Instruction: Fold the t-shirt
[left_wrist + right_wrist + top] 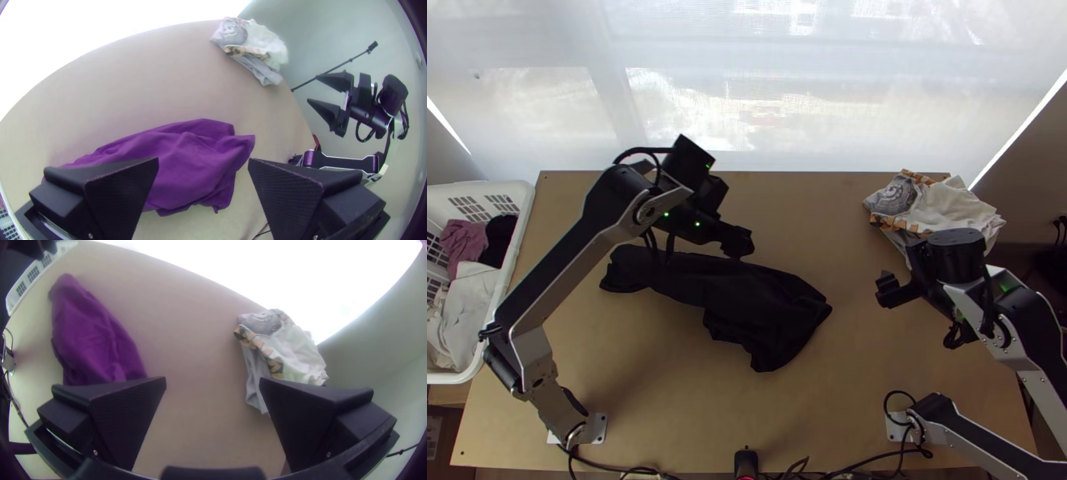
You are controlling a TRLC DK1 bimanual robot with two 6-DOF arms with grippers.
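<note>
A dark t-shirt (747,296), black from above and purple in the wrist views (191,164), (89,338), lies bunched and elongated on the table's middle. Over its far edge is my left gripper (737,240); in the left wrist view that gripper (203,166) has its fingers wide apart with nothing between them, above the cloth. My right gripper (889,290) stands right of the shirt, apart from it, near the folded pile. In the right wrist view the right gripper (213,384) is open and empty.
At the table's far right lies a stack of light and patterned clothes (939,204), close to the right arm. A white laundry basket (521,208) with several garments stands off the left edge. Cables run along the near edge of the wooden table (667,384).
</note>
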